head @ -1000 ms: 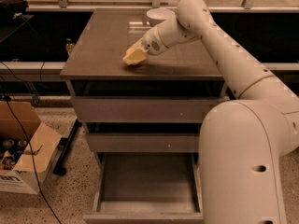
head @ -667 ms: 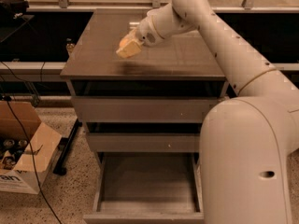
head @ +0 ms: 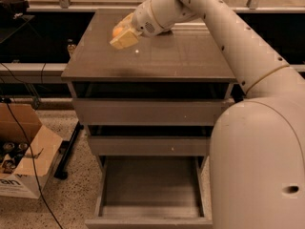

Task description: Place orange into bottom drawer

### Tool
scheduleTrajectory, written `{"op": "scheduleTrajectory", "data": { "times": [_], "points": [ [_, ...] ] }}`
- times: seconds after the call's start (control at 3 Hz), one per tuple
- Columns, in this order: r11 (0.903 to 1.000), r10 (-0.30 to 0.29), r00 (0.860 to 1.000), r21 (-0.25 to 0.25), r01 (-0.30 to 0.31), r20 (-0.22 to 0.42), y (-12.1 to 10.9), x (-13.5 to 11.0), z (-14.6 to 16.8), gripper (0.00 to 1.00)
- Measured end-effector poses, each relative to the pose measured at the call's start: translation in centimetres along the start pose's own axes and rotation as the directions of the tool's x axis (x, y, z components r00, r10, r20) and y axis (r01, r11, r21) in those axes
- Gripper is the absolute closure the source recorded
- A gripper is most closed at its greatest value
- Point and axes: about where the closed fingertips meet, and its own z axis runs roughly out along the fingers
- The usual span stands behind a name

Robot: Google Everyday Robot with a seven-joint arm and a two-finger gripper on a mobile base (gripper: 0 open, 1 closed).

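Note:
My gripper [head: 123, 34] hangs above the left part of the cabinet top [head: 152, 56], reaching in from the upper right. Its pale yellow fingers [head: 125, 38] are shut on the orange [head: 117, 31], a small round orange fruit that peeks out at the gripper's upper left. The orange is lifted off the top. The bottom drawer [head: 150, 209] is pulled open below, its plain grey inside in full view with nothing in it. It lies well below and in front of the gripper.
The two upper drawers [head: 150, 111] are closed. My white arm and base [head: 257, 156] fill the right side. An open cardboard box [head: 24, 161] with cables sits on the floor at left. A black shelf runs behind the cabinet.
The gripper has lifted with the orange and moved left and back over the cabinet top. The drawers have not moved.

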Motion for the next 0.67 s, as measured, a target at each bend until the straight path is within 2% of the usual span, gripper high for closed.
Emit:
{"op": "scheduleTrajectory", "data": {
  "times": [0.33,0.67],
  "points": [
    [0.9990,0.045,0.999,0.000,-0.045,-0.020,1.1,1.3,-0.6,1.00],
    [0.9882,0.140,0.990,0.065,-0.139,-0.023,4.0,1.9,-4.8,1.00]
  ]
}}
